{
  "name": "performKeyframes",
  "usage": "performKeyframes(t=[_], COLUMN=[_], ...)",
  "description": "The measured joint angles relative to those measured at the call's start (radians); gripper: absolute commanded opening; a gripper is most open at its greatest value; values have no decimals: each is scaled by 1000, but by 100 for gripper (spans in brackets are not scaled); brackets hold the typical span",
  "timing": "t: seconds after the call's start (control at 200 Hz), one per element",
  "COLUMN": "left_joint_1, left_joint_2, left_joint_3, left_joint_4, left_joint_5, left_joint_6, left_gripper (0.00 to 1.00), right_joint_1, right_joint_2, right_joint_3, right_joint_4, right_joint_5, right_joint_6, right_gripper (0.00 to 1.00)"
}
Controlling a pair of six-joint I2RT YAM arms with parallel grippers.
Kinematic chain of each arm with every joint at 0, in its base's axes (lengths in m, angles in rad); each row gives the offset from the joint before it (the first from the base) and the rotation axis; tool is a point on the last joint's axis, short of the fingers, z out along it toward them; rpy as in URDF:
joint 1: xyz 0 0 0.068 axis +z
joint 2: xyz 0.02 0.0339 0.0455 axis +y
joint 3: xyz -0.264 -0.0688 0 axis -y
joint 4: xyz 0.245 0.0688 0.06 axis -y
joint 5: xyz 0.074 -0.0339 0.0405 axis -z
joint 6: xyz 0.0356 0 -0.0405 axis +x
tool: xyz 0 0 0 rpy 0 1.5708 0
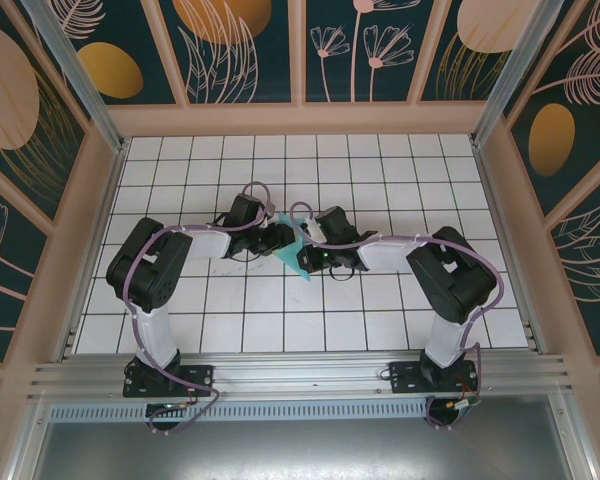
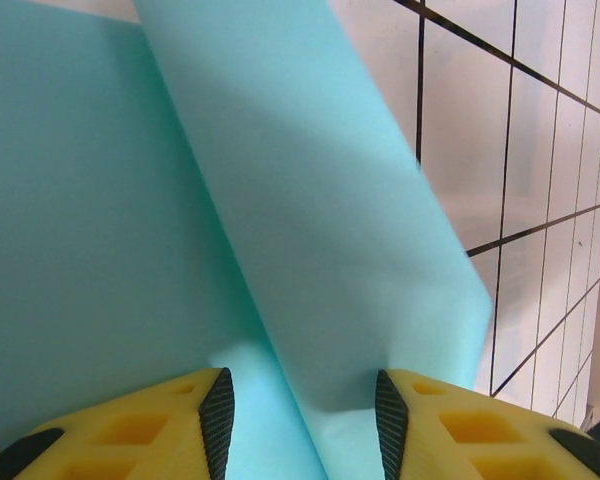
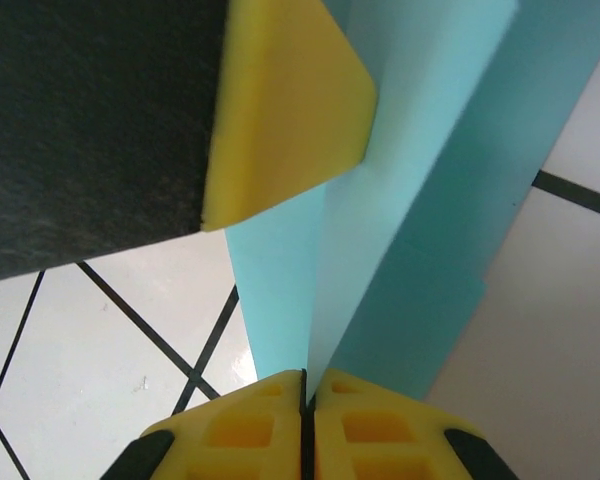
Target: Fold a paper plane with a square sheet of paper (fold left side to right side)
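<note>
Both arms reach inward; left end effector (image 2: 303, 400) parted, right end effector (image 3: 307, 385) closed.

The thin turquoise-blue square sheet of paper (image 1: 298, 257) sits at the centre of the white tiled table (image 1: 380, 170). The left gripper (image 2: 300, 405) adjoins its left side. The right gripper (image 3: 303, 400) adjoins its right side.

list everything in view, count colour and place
sheet of paper: one, turquoise, partly folded, raised between the grippers
table: one, white tiles with dark grid lines, under the arms
walls: three, teal with floral print, around the table
rail: one, silver, near edge under the arm bases
arms: two, black and white, near edge
left gripper: one, yellow fingers, open around the paper
right gripper: one, yellow fingers, shut on the paper
</note>
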Motion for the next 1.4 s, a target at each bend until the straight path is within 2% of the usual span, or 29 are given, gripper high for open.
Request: performKeyframes(t=[0.285,0.646,0.866,1.006,1.231,1.401], left_joint_1=[-3,-5,-6,-7,-12,-13], left_joint_2=[-5,-4,4,8,10,11], left_joint_3=[0,5,25,34,40,46], left_joint_4=[0,-3,-39,-57,-68,-80], left_joint_5=[-2,-3,-23,-31,-43,-47], left_joint_6=[4,4,17,31,35,43], left_gripper=[52,53,47,46,46,46], right_joint_1=[-16,-24,-33,-38,-43,-46], right_joint_2=[10,28,39,39,39,39], right_joint_3=[0,0,0,0,0,0], right_joint_4=[13,27,40,44,51,53], right_joint_5=[-47,-87,-113,-126,-143,-156], right_joint_6=[6,10,30,33,33,37], right_gripper=[3,3,3,3,6,13])
